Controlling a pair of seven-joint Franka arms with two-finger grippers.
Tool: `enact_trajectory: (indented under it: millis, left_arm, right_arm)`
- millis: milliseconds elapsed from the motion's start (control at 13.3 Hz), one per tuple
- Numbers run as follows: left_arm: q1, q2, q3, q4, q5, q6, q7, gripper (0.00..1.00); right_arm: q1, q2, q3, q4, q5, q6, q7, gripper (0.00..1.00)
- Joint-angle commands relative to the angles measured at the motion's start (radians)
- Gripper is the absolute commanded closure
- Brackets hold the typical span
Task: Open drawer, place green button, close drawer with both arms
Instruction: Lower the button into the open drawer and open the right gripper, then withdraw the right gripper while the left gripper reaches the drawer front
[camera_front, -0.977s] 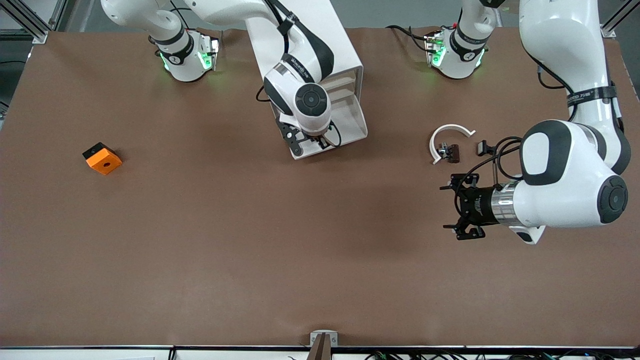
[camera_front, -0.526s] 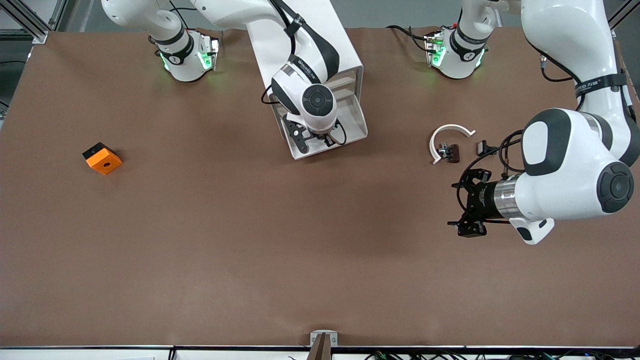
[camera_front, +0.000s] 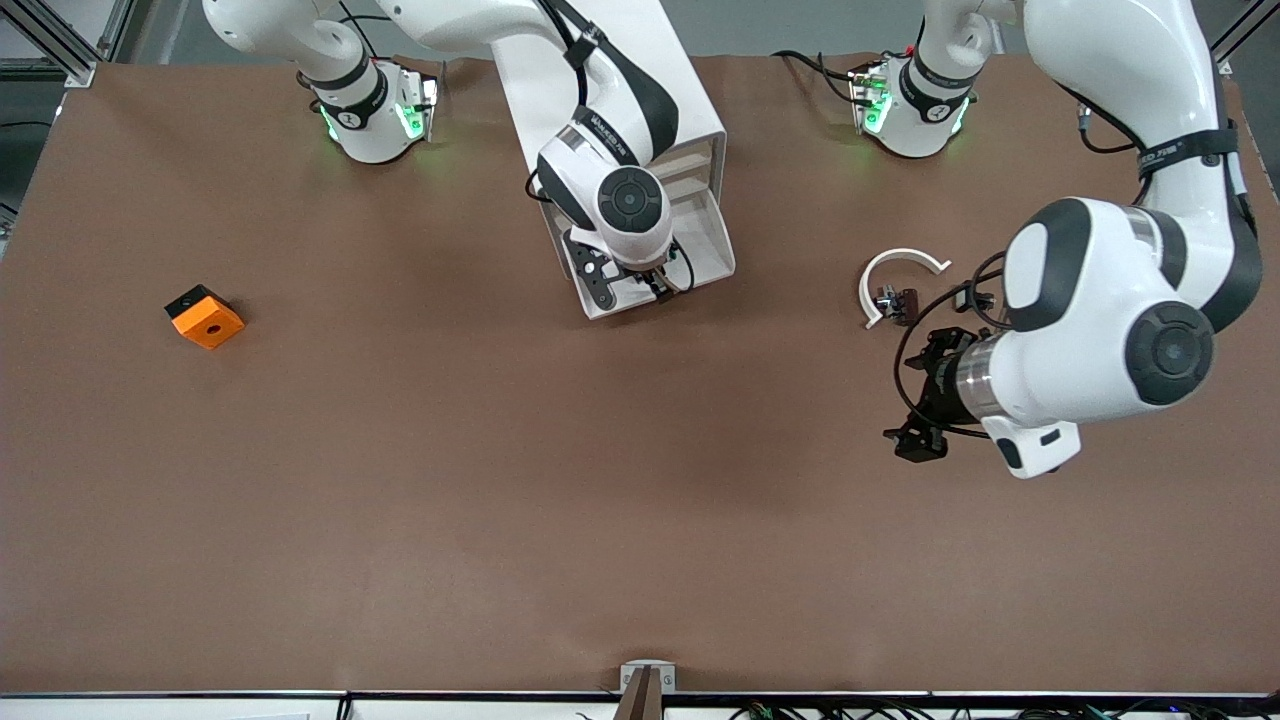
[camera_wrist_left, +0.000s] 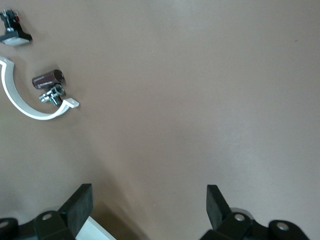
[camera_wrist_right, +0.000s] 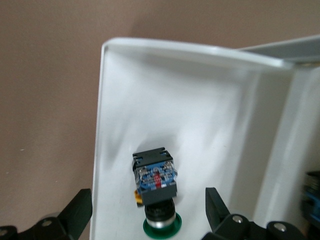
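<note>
The drawer (camera_front: 708, 238) stands pulled out of the white cabinet (camera_front: 690, 90). In the right wrist view the button (camera_wrist_right: 155, 187) lies on its side on the drawer's white floor (camera_wrist_right: 200, 125), green cap toward the camera. My right gripper (camera_wrist_right: 148, 200) is open just above it, one finger on each side, not touching it. In the front view my right gripper (camera_front: 637, 285) is over the drawer and its wrist hides the button. My left gripper (camera_front: 915, 395) is open and empty over bare table; it shows in the left wrist view (camera_wrist_left: 149, 197) too.
A dark-brown part (camera_front: 905, 303) with a white arc (camera_front: 890, 262) lies near my left gripper, also in the left wrist view (camera_wrist_left: 47, 79). A small dark clip (camera_wrist_left: 15, 35) lies beside it. An orange block (camera_front: 205, 317) sits toward the right arm's end.
My left arm has swung round and its gripper has drifted a little toward the white arc part. My right gripper has shifted slightly over the open drawer.
</note>
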Motion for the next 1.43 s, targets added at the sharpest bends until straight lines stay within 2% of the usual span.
enact_trajectory:
  millis: [0, 150, 376, 451, 526, 676, 751, 901, 977, 1202, 1352]
  left_arm:
    - [-0.016, -0.013, -0.007, -0.028, 0.035, 0.013, 0.079, 0.0]
    - [-0.027, 0.008, -0.015, -0.031, 0.033, 0.039, 0.147, 0.0]
    - [-0.058, 0.011, -0.03, -0.074, 0.033, 0.1, 0.164, 0.0]
    - [-0.067, 0.023, -0.041, -0.078, 0.033, 0.114, 0.165, 0.0]
    - [-0.087, 0.043, -0.053, -0.077, 0.033, 0.122, 0.164, 0.0]
    - [-0.15, 0.083, -0.055, -0.077, 0.036, 0.161, 0.167, 0.0]
    - [-0.186, 0.103, -0.056, -0.077, 0.073, 0.189, 0.171, 0.0]
    - [-0.225, 0.135, -0.084, -0.078, 0.087, 0.221, 0.173, 0.0]
    - [-0.242, 0.152, -0.102, -0.08, 0.089, 0.244, 0.173, 0.0]
    - [-0.315, 0.162, -0.139, -0.176, 0.09, 0.365, 0.202, 0.0]
    - [-0.34, 0.151, -0.154, -0.235, 0.086, 0.387, 0.239, 0.0]
  right_arm:
    - [-0.087, -0.049, 0.005, 0.101, 0.012, -0.201, -0.026, 0.0]
    - [-0.167, -0.106, 0.005, 0.148, 0.014, -0.357, -0.163, 0.0]
    - [-0.273, -0.215, 0.003, 0.137, -0.015, -0.451, -0.418, 0.0]
    - [-0.301, -0.249, 0.003, 0.134, -0.06, -0.477, -0.521, 0.0]
    - [-0.341, -0.292, 0.003, 0.125, -0.09, -0.484, -0.629, 0.0]
    - [-0.442, -0.364, 0.003, 0.097, -0.097, -0.484, -0.855, 0.0]
    - [-0.485, -0.39, 0.003, 0.085, -0.118, -0.484, -0.973, 0.0]
    - [-0.554, -0.418, 0.003, 0.08, -0.195, -0.478, -1.203, 0.0]
    - [-0.594, -0.425, 0.003, 0.08, -0.206, -0.475, -1.288, 0.0]
    - [-0.694, -0.474, 0.003, 0.035, -0.213, -0.464, -1.486, 0.0]
    - [-0.738, -0.523, 0.003, -0.041, -0.236, -0.418, -1.589, 0.0]
